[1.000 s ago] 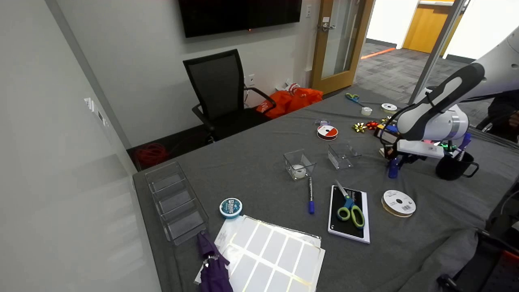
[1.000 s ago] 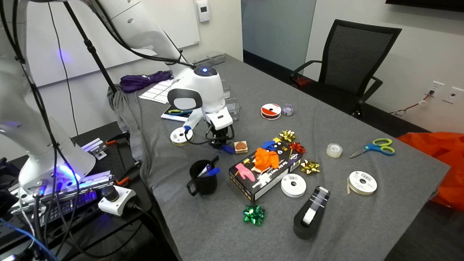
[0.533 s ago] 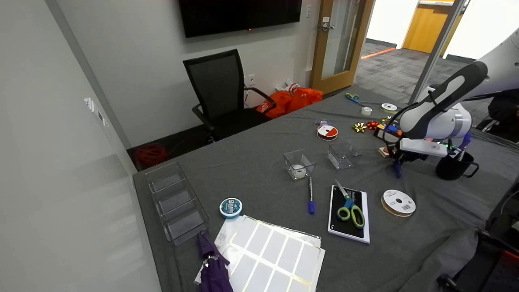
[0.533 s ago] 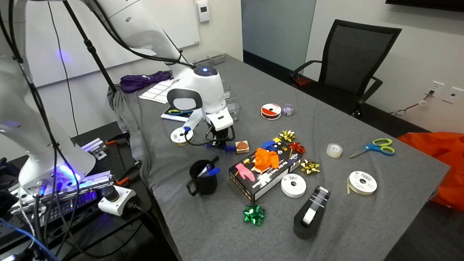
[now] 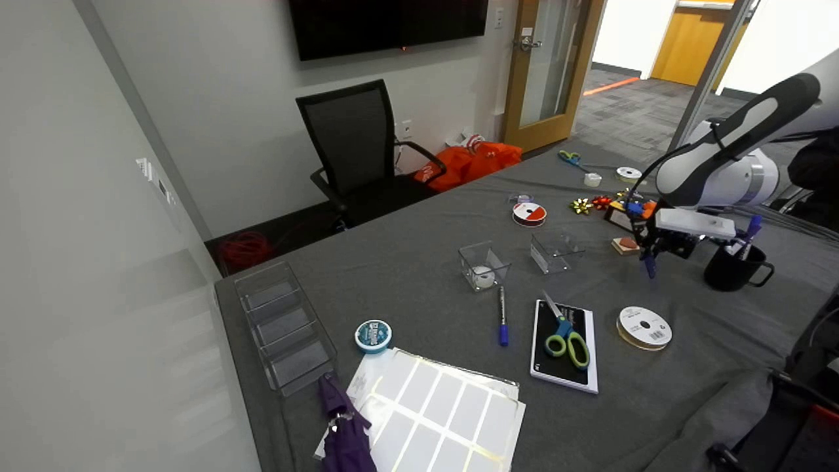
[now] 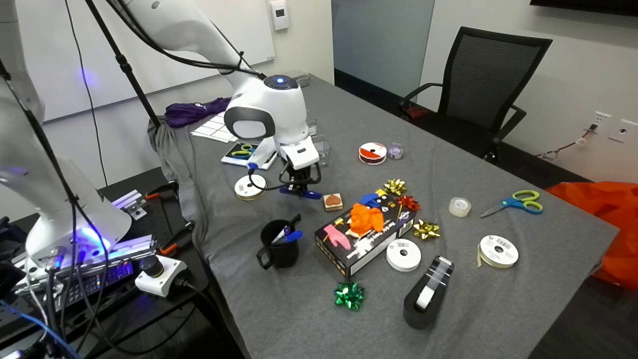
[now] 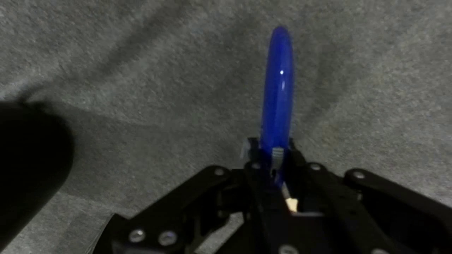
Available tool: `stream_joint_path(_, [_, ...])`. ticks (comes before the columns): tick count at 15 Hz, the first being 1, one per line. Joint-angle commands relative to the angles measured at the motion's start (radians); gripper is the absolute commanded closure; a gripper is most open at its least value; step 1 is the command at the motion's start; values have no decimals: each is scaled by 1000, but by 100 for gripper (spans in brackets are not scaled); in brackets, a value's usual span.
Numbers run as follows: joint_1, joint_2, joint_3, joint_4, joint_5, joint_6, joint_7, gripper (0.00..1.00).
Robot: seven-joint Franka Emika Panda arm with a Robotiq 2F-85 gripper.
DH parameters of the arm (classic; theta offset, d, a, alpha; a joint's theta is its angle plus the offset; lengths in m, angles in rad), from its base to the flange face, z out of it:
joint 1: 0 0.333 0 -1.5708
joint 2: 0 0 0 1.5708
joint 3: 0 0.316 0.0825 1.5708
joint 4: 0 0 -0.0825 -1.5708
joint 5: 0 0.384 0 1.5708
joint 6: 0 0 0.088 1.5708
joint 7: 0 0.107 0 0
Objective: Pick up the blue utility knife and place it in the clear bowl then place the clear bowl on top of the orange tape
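Note:
My gripper (image 7: pixel 272 150) is shut on the blue utility knife (image 7: pixel 279 84), which points forward from between the fingertips in the wrist view. In both exterior views the knife (image 5: pixel 649 266) (image 6: pixel 312 195) is held across the fingers, a little above the grey table. The orange tape (image 5: pixel 529 214) (image 6: pixel 373 153) lies flat, an orange-red and white ring. No round clear bowl can be made out. Two boxy clear containers stand near the table's middle: an empty one (image 5: pixel 556 254) and one (image 5: pixel 484 259) with a white roll inside.
A black mug with pens (image 6: pixel 279 244), a heart stamp block (image 6: pixel 332 202) and a glove box (image 6: pixel 366 234) are near the gripper. A ribbon spool (image 5: pixel 644 328), scissors on a notebook (image 5: pixel 565 344) and a blue marker (image 5: pixel 503 321) lie nearby. A small purple see-through item (image 6: pixel 395 151) is beside the tape.
My gripper has risen with the blue knife in it and drawn slightly back toward the base. The knife has turned in view and come off the table. Other things have not moved.

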Motion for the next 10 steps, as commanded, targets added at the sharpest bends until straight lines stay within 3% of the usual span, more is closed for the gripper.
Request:
stream_joint_path(1, [-12,-114,3,-53,-8,-86,-34,96])
stream_joint_path(7, [5,-191,28,-60,33,-147,-12,96])
stream_joint_path(10, [17,-206,74,-47,105,-147,-3,96])
